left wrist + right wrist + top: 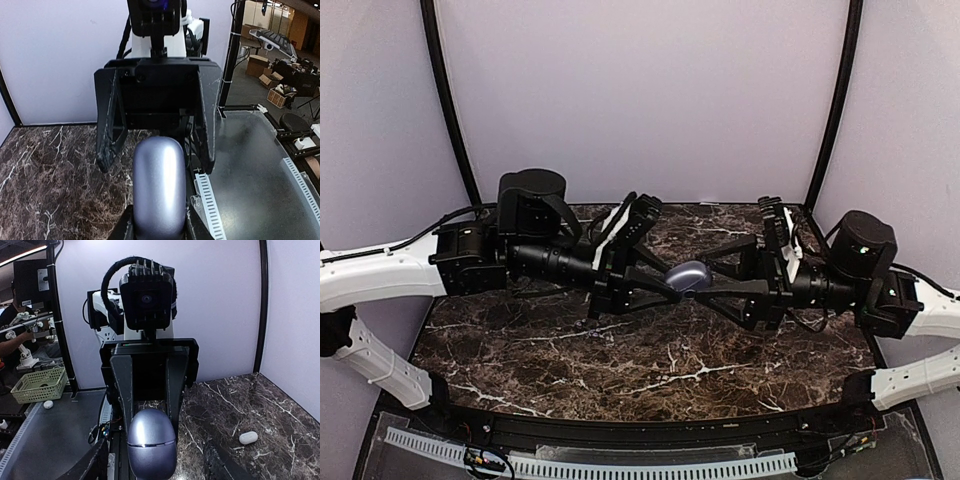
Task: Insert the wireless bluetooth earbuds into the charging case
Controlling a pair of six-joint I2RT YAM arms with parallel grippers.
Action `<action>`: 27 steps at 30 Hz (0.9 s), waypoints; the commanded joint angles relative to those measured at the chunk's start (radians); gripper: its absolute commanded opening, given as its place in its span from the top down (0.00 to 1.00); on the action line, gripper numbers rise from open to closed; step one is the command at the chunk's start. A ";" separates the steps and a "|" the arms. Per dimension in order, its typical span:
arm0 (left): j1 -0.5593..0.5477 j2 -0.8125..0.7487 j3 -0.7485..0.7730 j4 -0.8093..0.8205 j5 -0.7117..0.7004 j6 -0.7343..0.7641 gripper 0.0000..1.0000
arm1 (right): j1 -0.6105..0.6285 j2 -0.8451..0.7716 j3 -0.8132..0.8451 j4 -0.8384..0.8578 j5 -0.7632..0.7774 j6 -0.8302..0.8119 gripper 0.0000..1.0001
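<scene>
The charging case [688, 275], a glossy lavender pebble with its lid shut, hangs above the middle of the marble table [620, 360]. My left gripper [678, 281] is shut on it; in the left wrist view the case [159, 190] sits between my own fingers [125, 227]. My right gripper [706, 278] faces it from the other side and stands open. In the right wrist view the case [151, 442] shows its closed seam, and the right fingers [87, 465] stand wide apart, clear of its sides. The earbuds are out of view.
A small white oval pebble [248, 437] lies on the marble toward the back left. A slotted white strip [620, 465] runs along the near table edge. Off the table stands a green basket [37, 384]. Pale walls enclose the back and sides.
</scene>
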 commanded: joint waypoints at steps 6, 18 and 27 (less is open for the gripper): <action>-0.004 -0.024 0.108 -0.335 -0.011 0.123 1.00 | -0.001 0.051 0.093 -0.281 -0.073 -0.034 0.35; -0.004 0.007 0.141 -0.364 -0.019 0.119 1.00 | -0.001 0.079 0.129 -0.298 -0.090 -0.078 0.46; -0.004 0.041 0.163 -0.382 -0.015 0.116 1.00 | -0.001 0.121 0.151 -0.288 -0.123 -0.078 0.47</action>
